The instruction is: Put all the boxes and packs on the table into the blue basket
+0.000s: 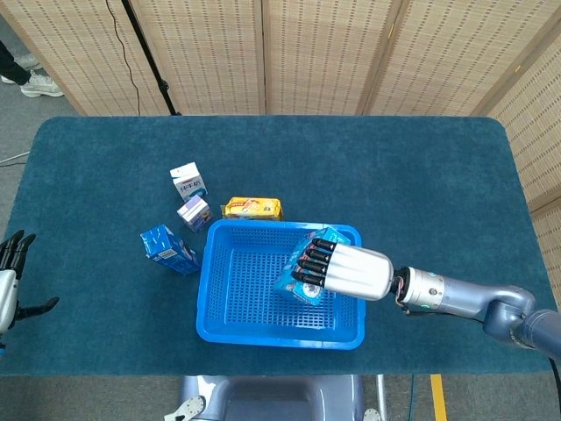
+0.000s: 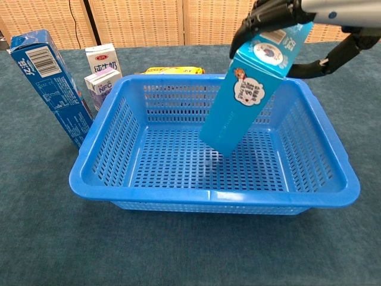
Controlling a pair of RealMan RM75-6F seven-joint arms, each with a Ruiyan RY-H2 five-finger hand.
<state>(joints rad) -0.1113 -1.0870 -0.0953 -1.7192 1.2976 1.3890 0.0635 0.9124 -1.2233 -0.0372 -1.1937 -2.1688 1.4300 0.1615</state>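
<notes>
Inside perforated plastic basket (image 2: 315,143), glossy cardboard box (image 2: 250,89), tilted, in right hand (image 1: 346,270) grip.

Lighting: bright, even, diffuse in both views; source direction cannot be told. Shadows soft and short; faint shade on the counter (image 2: 178,250) under the near rim of the blue basket (image 2: 208,195). Head view: sharp across the frame, colours saturated, mild glare on the white casing of the right hand (image 1: 337,269). Chest view: tilted light-blue carton (image 2: 250,89) crisp, printing legible; dark-blue box (image 2: 50,83) at left also readable. Slight wide-angle bowing of basket rim in chest view. No motion blur noted.
</notes>
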